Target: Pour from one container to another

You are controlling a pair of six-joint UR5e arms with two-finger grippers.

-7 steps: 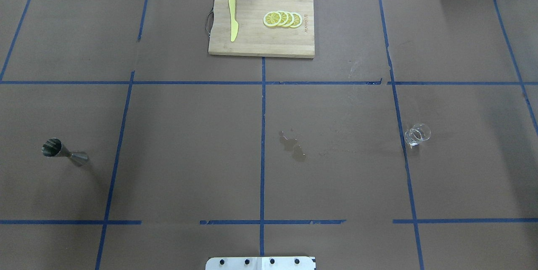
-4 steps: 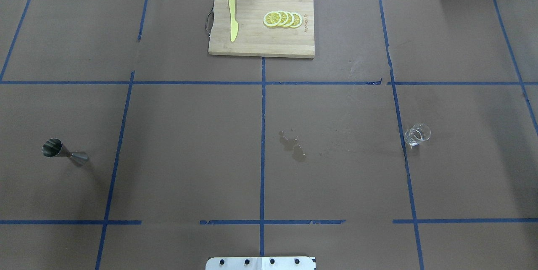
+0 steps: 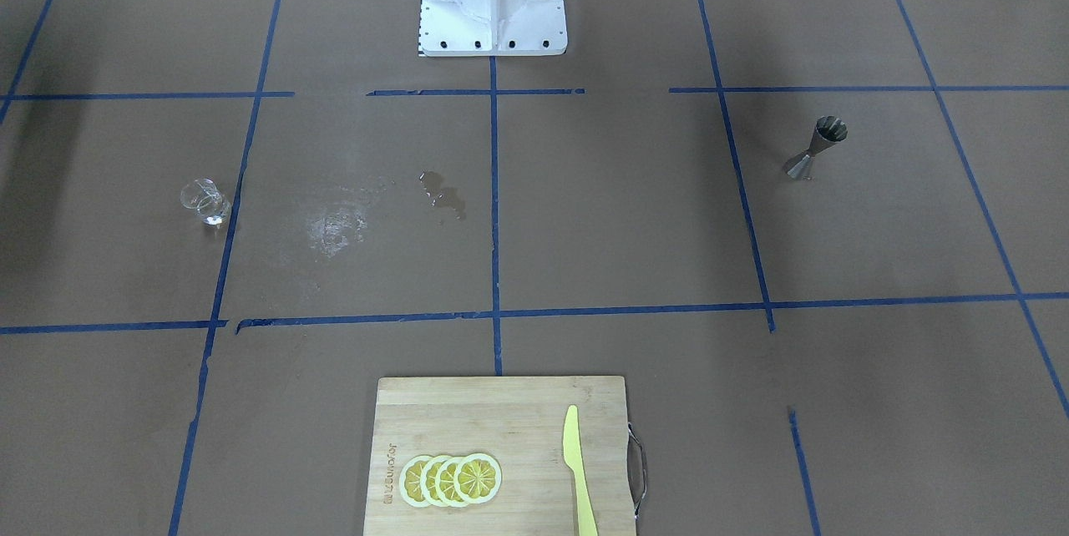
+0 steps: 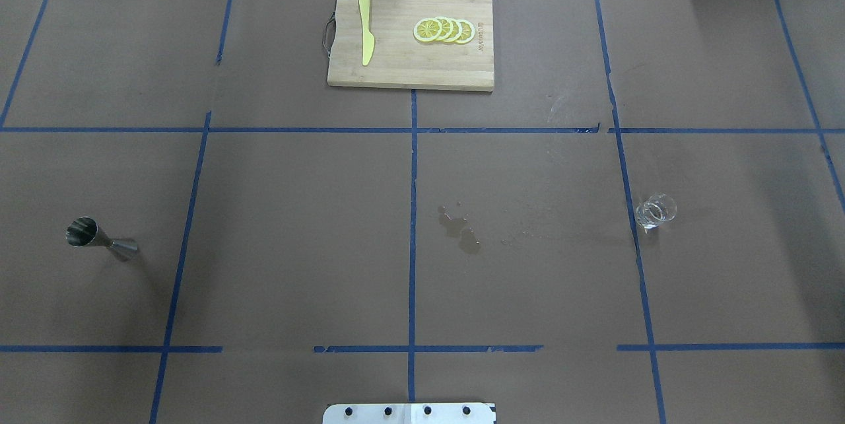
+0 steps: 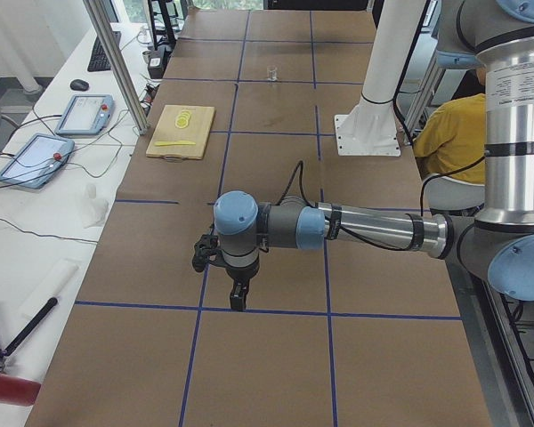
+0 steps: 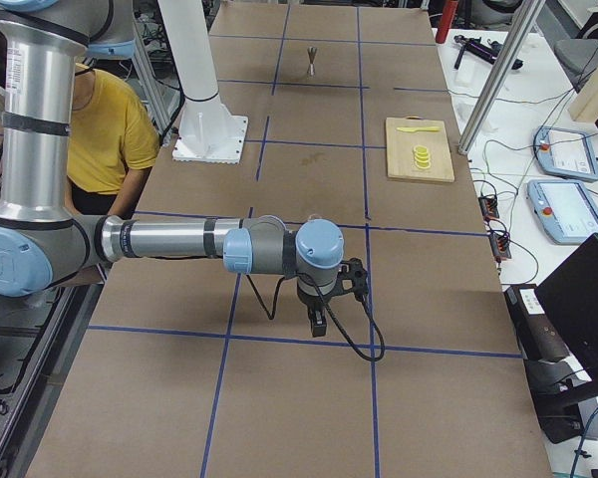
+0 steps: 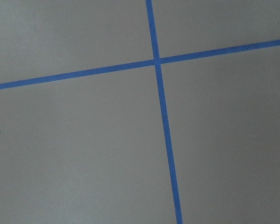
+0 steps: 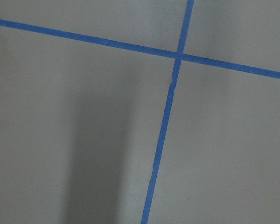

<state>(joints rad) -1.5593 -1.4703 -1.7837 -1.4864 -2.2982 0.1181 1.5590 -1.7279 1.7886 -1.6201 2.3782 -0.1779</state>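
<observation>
Exterior left: glass cup [image 5: 271, 73] stands well beyond left hand [image 5: 238, 305].

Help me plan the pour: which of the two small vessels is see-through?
The glass cup, on the robot's right beside a blue tape line. The jigger, on its left, is opaque silver metal, hourglass-shaped.

Silver-tubed arms [image 5: 374, 233] with grey joints [image 5: 280, 222] and light-blue caps [image 5: 236, 212], mounted on a white bolted base [image 3: 493, 27].
</observation>
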